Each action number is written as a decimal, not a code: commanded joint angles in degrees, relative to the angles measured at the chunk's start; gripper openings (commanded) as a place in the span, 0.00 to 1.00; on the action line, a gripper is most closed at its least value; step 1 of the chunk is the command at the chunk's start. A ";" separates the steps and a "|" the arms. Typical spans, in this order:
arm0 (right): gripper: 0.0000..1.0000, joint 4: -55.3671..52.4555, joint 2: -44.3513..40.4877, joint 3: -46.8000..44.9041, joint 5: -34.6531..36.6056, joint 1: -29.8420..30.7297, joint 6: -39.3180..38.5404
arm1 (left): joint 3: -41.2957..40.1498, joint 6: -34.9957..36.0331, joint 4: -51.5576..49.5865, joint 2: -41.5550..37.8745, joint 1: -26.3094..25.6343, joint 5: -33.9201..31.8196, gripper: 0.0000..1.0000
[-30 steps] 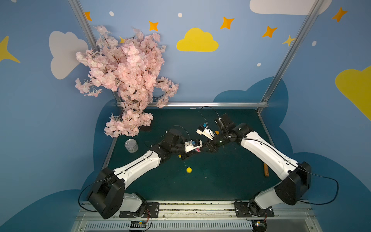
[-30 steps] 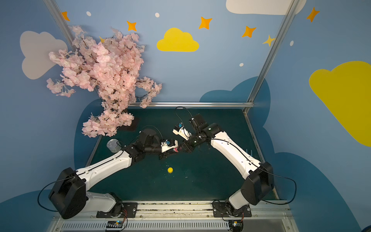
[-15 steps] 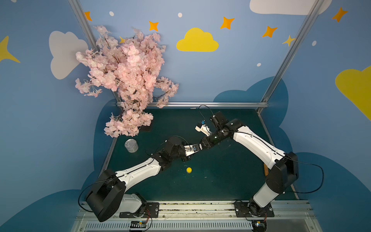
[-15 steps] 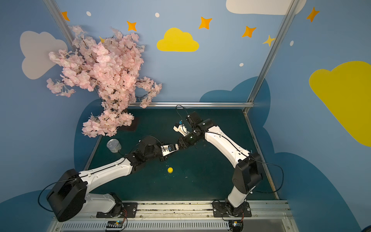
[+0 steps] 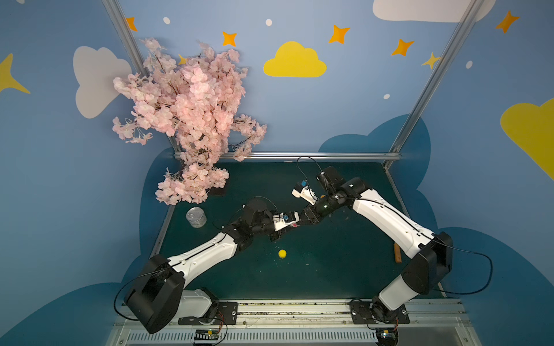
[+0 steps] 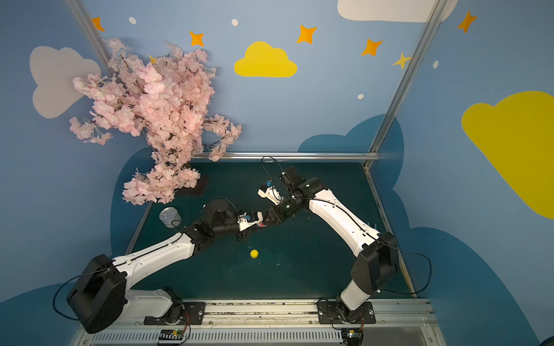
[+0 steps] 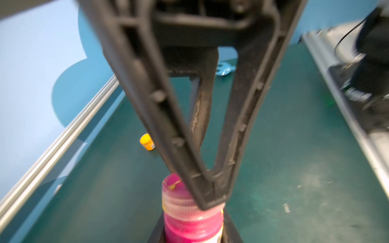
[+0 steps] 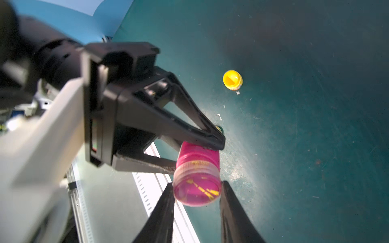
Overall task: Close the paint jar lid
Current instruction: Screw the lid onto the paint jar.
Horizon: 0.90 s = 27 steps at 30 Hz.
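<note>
Where the two arms meet over the middle of the green bench (image 5: 344, 269), the paint jar (image 7: 192, 225), pink, lies sideways in the air, the left end effector (image 8: 197, 155) clenched on its body. The right end effector (image 8: 197, 187) is clamped on the ribbed lid (image 7: 179, 195), which sits on the jar's mouth. A small yellow jar (image 5: 282, 253) stands on the bench nearby, apart.
</note>
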 commanded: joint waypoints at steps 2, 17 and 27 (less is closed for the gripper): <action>0.20 0.99 -2.15 1.27 0.10 -0.44 -9.30 | 5.30 -4.91 -6.16 0.44 1.73 17.95 0.31; 0.19 -0.58 -5.72 1.60 -2.05 -0.87 -20.46 | 8.74 0.34 -18.35 2.73 2.16 16.58 0.29; 0.20 4.63 -10.38 -2.57 -1.44 -1.71 -17.04 | 5.08 -0.26 -12.64 -0.09 2.66 13.03 0.29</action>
